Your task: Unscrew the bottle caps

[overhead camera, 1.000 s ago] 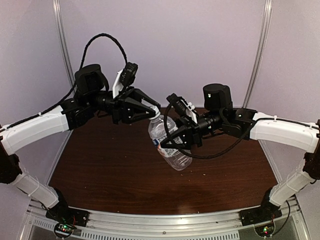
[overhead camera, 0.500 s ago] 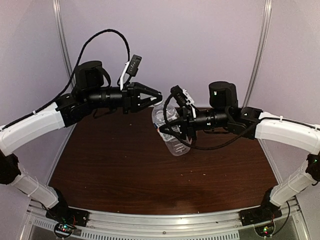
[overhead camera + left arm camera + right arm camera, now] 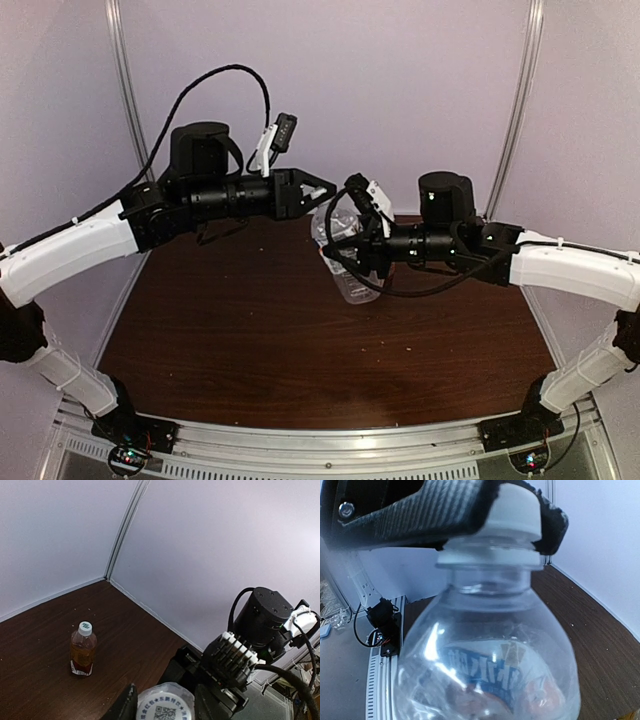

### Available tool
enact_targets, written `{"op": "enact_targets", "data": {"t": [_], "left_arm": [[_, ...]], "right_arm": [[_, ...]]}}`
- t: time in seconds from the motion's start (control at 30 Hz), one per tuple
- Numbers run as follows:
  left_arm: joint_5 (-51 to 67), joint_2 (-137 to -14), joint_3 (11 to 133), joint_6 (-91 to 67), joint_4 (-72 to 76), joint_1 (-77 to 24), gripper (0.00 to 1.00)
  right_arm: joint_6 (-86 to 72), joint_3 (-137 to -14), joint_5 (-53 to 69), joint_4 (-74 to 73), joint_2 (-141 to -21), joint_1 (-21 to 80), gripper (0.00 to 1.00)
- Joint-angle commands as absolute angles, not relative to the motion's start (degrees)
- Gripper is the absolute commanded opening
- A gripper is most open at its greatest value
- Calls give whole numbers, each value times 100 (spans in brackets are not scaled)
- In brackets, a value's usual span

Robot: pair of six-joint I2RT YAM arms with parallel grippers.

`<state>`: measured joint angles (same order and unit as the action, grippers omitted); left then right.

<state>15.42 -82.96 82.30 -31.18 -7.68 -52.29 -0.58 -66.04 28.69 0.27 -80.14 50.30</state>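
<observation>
Right wrist view is filled by the clear bottle [image 3: 490,665]. The right gripper [image 3: 341,256] clamps it around the body and holds it tilted in the air, well above the table [image 3: 30,645]. The neck points toward the left gripper [image 3: 322,193], whose fingers [image 3: 420,510] are open at the white cap [image 3: 512,507]. The bottle looks empty or nearly so, so I judge it light, with thin, soft walls. A hard squeeze at mid-body would likely buckle it and let it spin, so the firmer shoulder or the labelled band is the better hold. The cap is small and stiff, but smooth plastic against the pads may slip under torque. It is best pinched square across its full height, above the collar ring. Counted, there are two bottles and two caps, and both caps are seated. The amber bottle [image 3: 82,650] stands upright on the table, well ahead of and below the left gripper, with the second cap [image 3: 85,627] on. Being filled, it should feel heavier and steadier.
</observation>
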Motion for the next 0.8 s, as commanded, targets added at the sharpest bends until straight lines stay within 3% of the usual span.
{"op": "enact_targets", "data": {"t": [0.0,0.47,0.6,0.77], "left_arm": [[1566,-8332,8324,-3125,-613,-5285,46],[1676,-7696,8074,-1991,-1106,-5140,76],[2201,-7518,8069,-1314,-1291,-5053,79],[3786,-7325,7972,-781,-1067,-4804,80]], "right_arm": [[-75,-6551,2795,233,-7840,5079,41],[212,-6513,3362,172,-7763,5071,45],[312,-6551,3968,121,-7756,5070,46],[338,-6735,4932,44,-7902,5071,46]]}}
